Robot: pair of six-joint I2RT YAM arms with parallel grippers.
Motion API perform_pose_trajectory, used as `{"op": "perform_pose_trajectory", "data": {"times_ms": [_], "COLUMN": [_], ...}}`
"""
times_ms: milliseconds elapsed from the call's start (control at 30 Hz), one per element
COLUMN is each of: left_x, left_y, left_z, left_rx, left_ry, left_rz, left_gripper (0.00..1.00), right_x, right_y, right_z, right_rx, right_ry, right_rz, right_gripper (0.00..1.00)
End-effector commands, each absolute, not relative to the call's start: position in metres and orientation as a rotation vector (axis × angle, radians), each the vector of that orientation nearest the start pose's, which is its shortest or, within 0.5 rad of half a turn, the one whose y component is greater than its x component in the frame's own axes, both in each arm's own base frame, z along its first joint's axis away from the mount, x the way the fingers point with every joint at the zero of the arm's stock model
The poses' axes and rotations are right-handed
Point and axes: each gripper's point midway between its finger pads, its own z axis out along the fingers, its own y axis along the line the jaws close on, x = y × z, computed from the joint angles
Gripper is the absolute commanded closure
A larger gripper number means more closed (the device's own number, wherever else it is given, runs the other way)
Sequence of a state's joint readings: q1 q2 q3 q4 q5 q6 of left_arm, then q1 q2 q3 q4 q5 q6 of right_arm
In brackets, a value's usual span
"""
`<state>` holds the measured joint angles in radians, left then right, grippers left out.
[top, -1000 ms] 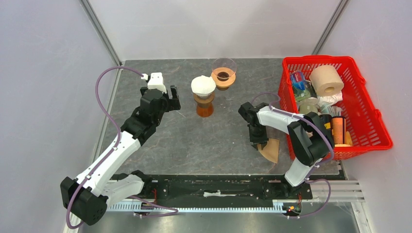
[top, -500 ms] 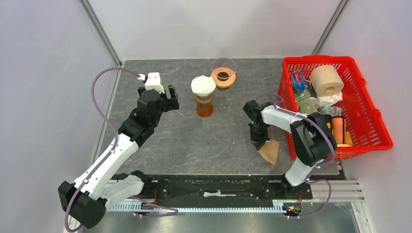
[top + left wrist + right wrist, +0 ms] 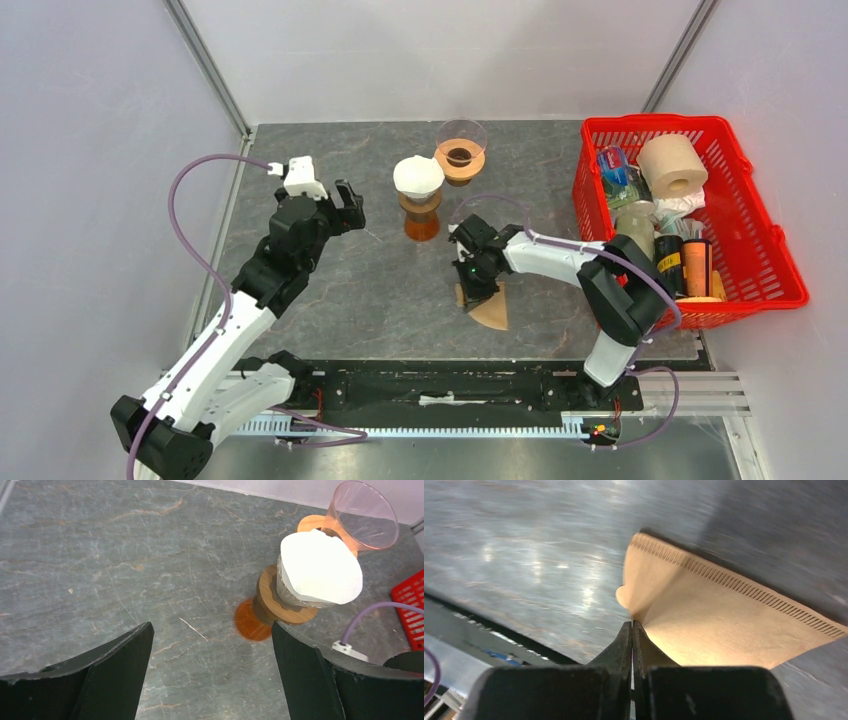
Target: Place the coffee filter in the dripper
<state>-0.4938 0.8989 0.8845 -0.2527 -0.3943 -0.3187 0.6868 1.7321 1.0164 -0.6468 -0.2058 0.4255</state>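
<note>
No text is legible anywhere, not even inside the red basket (image 3: 655, 120)

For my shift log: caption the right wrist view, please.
Right end effector shut on a brown coffee filter over the grey table.

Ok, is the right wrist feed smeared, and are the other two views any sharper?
Right wrist view: yes, the table is streaked with blur and glare patches, though the crimped seam of the brown filter reads clearly. Left wrist view: sharp, the white filter crisp. Top view: sharp, evenly lit, soft shadows only.
</note>
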Motion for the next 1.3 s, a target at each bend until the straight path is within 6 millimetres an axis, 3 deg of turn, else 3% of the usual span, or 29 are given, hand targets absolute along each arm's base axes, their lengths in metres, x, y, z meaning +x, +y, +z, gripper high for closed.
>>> {"op": "perform_pose_trajectory", "data": {"times_ms": [0, 167, 333, 400, 433, 500, 567, 733, 1067, 1267], "left_x": [0.309, 0.296, 0.263, 0.248, 0.239, 0.223, 0.212, 0.198, 0.187, 0.192], "left_y": [-0.116, -0.125, -0.137, -0.146, -0.153, -0.170, -0.187, -0.226, -0.303, -0.319], "left_z": [0.274, 0.246, 0.206, 0.192, 0.184, 0.173, 0.163, 0.139, 0.115, 0.095], "left_rx": [-0.241, -0.307, -0.293, -0.252, -0.211, -0.135, -0.074, 0.035, 0.169, 0.084], "left_ry": [1.786, 1.875, 1.978, 2.006, 2.020, 2.047, 2.066, 2.127, 2.172, 2.207], "left_rz": [-0.374, -0.468, -0.607, -0.688, -0.742, -0.863, -0.988, -1.178, -1.344, -1.338], "left_gripper": [0.06, 0.05, 0.06, 0.05, 0.06, 0.05, 0.06, 0.05, 0.05, 0.05], "right_x": [0.223, 0.226, 0.222, 0.227, 0.229, 0.231, 0.232, 0.232, 0.248, 0.233], "right_y": [0.299, 0.297, 0.281, 0.267, 0.258, 0.242, 0.226, 0.192, 0.202, 0.216], "right_z": [0.062, 0.101, 0.103, 0.097, 0.094, 0.088, 0.083, 0.067, 0.030, 0.016], "right_rx": [-0.558, -0.565, -0.576, -0.477, -0.395, -0.236, -0.086, 0.163, 0.421, 0.440], "right_ry": [2.708, 2.582, 2.584, 2.614, 2.630, 2.652, 2.654, 2.625, 2.609, 2.658], "right_rz": [0.784, 0.812, 0.734, 0.636, 0.597, 0.594, 0.605, 0.565, 0.679, 0.812], "right_gripper": [1.00, 1.00, 1.00, 1.00, 0.94, 0.61, 0.45, 0.25, 0.29, 0.35]}}
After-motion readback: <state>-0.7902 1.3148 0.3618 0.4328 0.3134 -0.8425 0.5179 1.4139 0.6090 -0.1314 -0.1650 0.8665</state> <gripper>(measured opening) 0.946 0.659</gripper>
